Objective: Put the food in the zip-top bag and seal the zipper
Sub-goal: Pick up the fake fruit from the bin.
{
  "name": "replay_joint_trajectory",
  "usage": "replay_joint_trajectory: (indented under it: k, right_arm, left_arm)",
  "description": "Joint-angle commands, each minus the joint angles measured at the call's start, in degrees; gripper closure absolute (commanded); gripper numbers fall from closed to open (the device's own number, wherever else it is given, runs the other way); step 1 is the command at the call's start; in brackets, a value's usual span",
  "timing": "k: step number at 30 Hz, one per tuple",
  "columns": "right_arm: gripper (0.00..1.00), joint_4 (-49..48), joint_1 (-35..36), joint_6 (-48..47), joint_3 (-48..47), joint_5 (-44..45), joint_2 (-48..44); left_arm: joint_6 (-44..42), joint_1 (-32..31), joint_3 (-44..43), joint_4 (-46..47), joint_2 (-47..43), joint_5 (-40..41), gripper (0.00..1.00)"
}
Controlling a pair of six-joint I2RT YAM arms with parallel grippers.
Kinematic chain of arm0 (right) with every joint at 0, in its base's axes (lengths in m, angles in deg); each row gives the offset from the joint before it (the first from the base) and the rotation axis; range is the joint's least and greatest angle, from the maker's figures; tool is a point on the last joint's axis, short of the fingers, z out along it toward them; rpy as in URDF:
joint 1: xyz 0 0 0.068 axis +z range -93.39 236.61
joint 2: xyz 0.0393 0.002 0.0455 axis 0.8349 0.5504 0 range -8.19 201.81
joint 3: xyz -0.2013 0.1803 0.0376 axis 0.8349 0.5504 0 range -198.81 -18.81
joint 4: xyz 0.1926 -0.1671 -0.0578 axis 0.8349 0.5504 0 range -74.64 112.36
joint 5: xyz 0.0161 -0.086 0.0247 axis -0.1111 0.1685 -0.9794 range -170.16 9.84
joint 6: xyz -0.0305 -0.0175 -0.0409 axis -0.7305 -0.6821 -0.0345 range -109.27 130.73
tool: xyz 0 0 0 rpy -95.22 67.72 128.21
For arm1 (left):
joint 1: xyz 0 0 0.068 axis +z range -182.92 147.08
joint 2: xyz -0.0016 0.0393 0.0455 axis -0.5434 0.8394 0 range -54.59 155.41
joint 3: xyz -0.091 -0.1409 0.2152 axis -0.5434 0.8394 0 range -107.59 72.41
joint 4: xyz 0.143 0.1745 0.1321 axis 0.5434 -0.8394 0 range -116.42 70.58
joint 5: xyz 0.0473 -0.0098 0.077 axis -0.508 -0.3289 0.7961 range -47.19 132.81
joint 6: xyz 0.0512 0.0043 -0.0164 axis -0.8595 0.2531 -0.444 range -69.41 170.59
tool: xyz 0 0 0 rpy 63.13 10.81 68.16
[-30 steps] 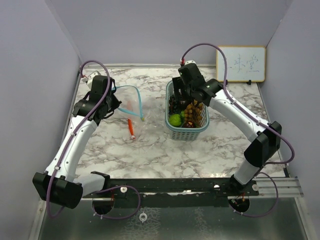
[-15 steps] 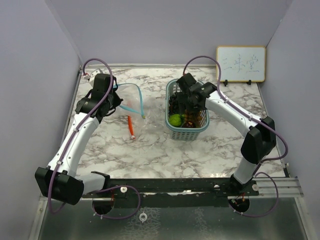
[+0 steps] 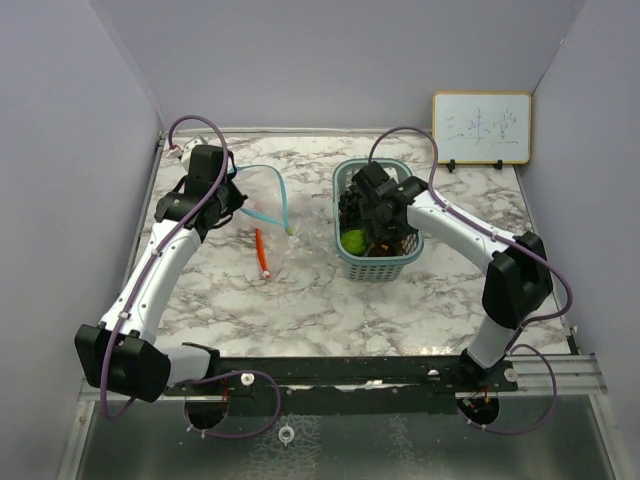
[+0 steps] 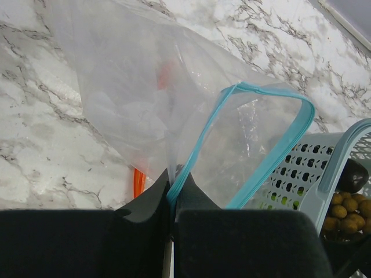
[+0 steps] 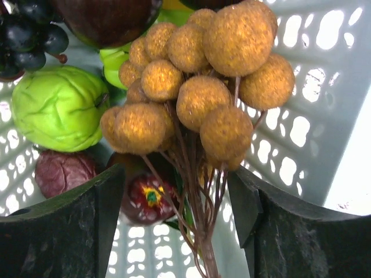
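Note:
The clear zip-top bag [image 3: 268,205] with a teal zipper [image 4: 272,156] lies at the left, its mouth held up and open toward the basket. My left gripper [image 3: 232,196] is shut on the zipper edge [image 4: 172,176]. An orange piece [image 3: 262,250] lies under or inside the bag. The food sits in the teal basket [image 3: 385,268]: a tan-brown berry cluster [image 5: 197,87], a green round fruit [image 5: 58,107], dark grapes [image 5: 29,37] and a dark red-brown piece [image 5: 145,197]. My right gripper [image 5: 175,174] reaches down into the basket [image 3: 368,205], open, its fingers either side of the cluster's stems without touching them.
A small whiteboard [image 3: 481,127] leans against the back wall at the right. The basket's perforated wall [image 5: 301,116] stands close to my right finger. Grey walls enclose the marble table [image 3: 330,310] on three sides.
My right gripper has come down and toward the near side into the basket, over the berry cluster. The left gripper has shifted slightly with the bag edge, and the mouth stands wider.

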Motion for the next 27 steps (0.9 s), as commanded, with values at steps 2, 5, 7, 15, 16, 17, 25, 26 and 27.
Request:
replay_joint_trajectory:
  k: [2,5,7,15,16,17,25,26,27]
  right_arm:
    - [0.33,-8.35,-0.37,0.83,1.95,4.48,2.36]
    - [0.42,-11.39,-0.36,0.05,3.02,5.42,1.75]
    - [0.53,-12.88,-0.41,-0.88,3.49,7.58,0.89]
    - [0.98,-11.68,-0.34,-5.7,-0.43,8.35,-7.41]
    - [0.98,-10.82,-0.39,-6.33,-1.65,7.49,-8.68]
    - [0.98,-10.72,-0.38,-7.33,-2.85,6.49,-10.12]
    - [0.98,-12.95,-0.4,-11.94,-8.16,-13.59,-18.61]
    - [0.98,-14.19,-0.37,-12.48,-8.78,-17.32,-19.28]
    - [0.98,-15.44,-0.36,-12.6,-9.54,-20.45,-19.92]
  left_arm:
    - [0.36,0.4,0.05,2.18,0.22,-2.27,1.0]
    - [0.09,0.42,-0.08,2.24,0.14,-2.48,1.0]
    - [0.04,0.42,0.0,2.33,-0.08,-2.6,1.0]
    - [0.02,0.64,0.6,2.91,-1.68,-2.79,1.0]
    - [0.04,0.68,0.65,3.06,-1.85,-2.9,1.0]
    - [0.08,0.68,0.76,3.14,-1.95,-3.07,1.0]
    - [2.39,0.69,3.56,7.95,-2.9,-8.75,1.0]
    - [2.74,0.76,3.98,8.88,-2.84,-9.99,1.0]
    - [3.0,0.77,4.09,9.8,-2.74,-11.16,1.0]
